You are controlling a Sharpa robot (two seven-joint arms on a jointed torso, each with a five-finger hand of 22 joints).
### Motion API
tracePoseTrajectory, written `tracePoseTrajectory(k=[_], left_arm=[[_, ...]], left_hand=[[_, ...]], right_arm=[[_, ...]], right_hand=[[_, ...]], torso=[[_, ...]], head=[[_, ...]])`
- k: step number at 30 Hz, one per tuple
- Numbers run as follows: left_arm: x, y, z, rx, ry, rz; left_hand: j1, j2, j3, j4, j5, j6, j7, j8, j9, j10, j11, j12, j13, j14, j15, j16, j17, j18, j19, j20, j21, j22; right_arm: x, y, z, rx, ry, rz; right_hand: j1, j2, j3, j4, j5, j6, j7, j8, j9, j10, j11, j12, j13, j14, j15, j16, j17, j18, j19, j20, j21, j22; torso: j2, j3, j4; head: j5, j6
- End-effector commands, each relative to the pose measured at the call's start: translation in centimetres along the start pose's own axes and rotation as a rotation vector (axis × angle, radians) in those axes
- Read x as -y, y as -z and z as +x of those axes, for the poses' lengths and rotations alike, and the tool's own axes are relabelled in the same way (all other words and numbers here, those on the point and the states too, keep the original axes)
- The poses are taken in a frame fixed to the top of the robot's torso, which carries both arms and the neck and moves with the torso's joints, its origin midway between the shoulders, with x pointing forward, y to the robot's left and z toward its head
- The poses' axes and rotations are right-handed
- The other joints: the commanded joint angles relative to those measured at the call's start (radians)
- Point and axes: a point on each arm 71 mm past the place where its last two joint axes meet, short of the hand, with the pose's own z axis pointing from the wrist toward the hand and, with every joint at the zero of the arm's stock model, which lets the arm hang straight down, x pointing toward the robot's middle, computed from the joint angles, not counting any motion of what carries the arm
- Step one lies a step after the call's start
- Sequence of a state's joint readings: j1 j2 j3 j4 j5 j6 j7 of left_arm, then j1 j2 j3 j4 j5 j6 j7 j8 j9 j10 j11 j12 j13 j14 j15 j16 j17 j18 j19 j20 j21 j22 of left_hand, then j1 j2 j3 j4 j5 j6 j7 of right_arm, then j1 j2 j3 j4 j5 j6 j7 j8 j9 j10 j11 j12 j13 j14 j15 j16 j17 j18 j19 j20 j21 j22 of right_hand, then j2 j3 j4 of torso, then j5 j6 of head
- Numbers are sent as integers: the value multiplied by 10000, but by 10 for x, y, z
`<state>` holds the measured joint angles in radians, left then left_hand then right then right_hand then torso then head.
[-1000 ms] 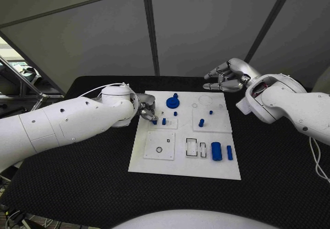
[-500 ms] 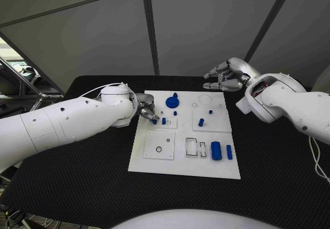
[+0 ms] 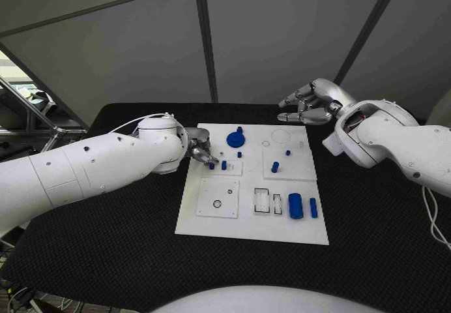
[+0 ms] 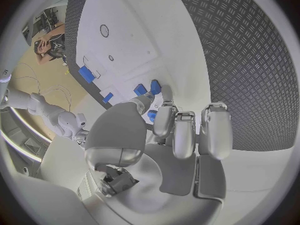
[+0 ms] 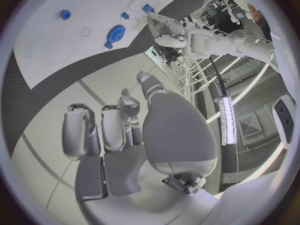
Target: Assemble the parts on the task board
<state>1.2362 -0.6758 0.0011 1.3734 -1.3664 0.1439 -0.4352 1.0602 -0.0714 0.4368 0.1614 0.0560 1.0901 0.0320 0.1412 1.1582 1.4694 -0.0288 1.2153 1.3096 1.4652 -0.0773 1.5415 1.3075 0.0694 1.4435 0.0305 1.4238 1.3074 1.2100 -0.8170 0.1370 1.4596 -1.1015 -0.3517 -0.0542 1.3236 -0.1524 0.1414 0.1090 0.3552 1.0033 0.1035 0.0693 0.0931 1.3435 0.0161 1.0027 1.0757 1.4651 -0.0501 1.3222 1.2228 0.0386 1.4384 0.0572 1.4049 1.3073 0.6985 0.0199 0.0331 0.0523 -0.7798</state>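
The task board (image 3: pixel 252 222) lies flat in the middle of the black tabletop (image 3: pixel 113 241). The left hand (image 3: pixel 200 150) reaches in at the board's left edge, near its far corner. Its fingers (image 4: pixel 164 121) are curled downward over a small raised tile there, where two short blue pegs (image 3: pixel 223 165) stand close together. In the left wrist view the fingertips sit right at these pegs and one blue piece shows between thumb and finger, but whether it is actually pinched cannot be told.

Just beyond the pegs, a round blue gear (image 3: pixel 235 139) lies on the far part of the board, with a small blue stub (image 3: pixel 240 154) near it. Further right, another raised tile carries a taller blue peg (image 3: pixel 276 167) and a smaller blue pin (image 3: pixel 289 154). Toward the near right of the board, a large blue cylinder (image 3: pixel 295 206) lies on its side, with a thin blue bar (image 3: pixel 313 208) just beside it and two open rectangular slots (image 3: pixel 262 201) to its left. A white tile with a round hole (image 3: pixel 218 204) sits left of those slots.

The right hand (image 3: pixel 307 107) hovers above the tabletop past the board's far right corner, well apart from the parts. Its fingers (image 5: pixel 112 127) are curled loosely inward and hold nothing.
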Motion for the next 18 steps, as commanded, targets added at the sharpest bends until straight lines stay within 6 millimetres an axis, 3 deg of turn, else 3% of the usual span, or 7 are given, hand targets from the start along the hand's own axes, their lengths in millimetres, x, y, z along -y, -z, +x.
tracePoseTrajectory(k=[1, 11, 18], left_arm=[[-2, 0, 0, 0, 72, -225], [-8, 1, -2, 339, 523, -346], [-7, 3, -7, 1123, 1272, 67]], left_hand=[[-46, -143, -131, 229, -50, 81, 19, 24, 23, 39, -16, 56, 1769, 977, -76, -36, 2383, -184, 31, -18, -52, 888], [-522, -320, -669, 1233, -75, 158, 9, 45, 102, 69, -25, 139, 1789, 990, -99, 18, 2424, -206, 94, -41, 5, 979], [-653, -336, -787, 1326, -76, 172, 3, 53, 134, 84, -33, 184, 1799, 994, -115, 33, 2435, -213, 118, -55, 30, 1013]], right_arm=[[-2, 0, -1, 5, 27, -116], [-1, 0, -1, 23, 31, -116], [-1, 0, -1, 34, 32, -116]], right_hand=[[-96, 12, 57, 16, 53, 34, 9, -35, 4, 39, 17, 49, -13, 304, -48, 1, -5, 182, -1, -3, 4, 293], [-100, 13, 62, 14, 54, 33, 9, -36, 4, 31, 16, 32, -29, 301, -48, -12, -22, 187, -12, -4, -12, 272], [-100, 13, 62, 14, 54, 33, 9, -36, 4, 31, 16, 32, -29, 301, -48, -12, -22, 187, -12, -4, -12, 272]], torso=[[1, 1, 1], [-3, -8, 8], [1, -6, 4]], head=[[-12, -8], [-27, 16], [-26, 30]])
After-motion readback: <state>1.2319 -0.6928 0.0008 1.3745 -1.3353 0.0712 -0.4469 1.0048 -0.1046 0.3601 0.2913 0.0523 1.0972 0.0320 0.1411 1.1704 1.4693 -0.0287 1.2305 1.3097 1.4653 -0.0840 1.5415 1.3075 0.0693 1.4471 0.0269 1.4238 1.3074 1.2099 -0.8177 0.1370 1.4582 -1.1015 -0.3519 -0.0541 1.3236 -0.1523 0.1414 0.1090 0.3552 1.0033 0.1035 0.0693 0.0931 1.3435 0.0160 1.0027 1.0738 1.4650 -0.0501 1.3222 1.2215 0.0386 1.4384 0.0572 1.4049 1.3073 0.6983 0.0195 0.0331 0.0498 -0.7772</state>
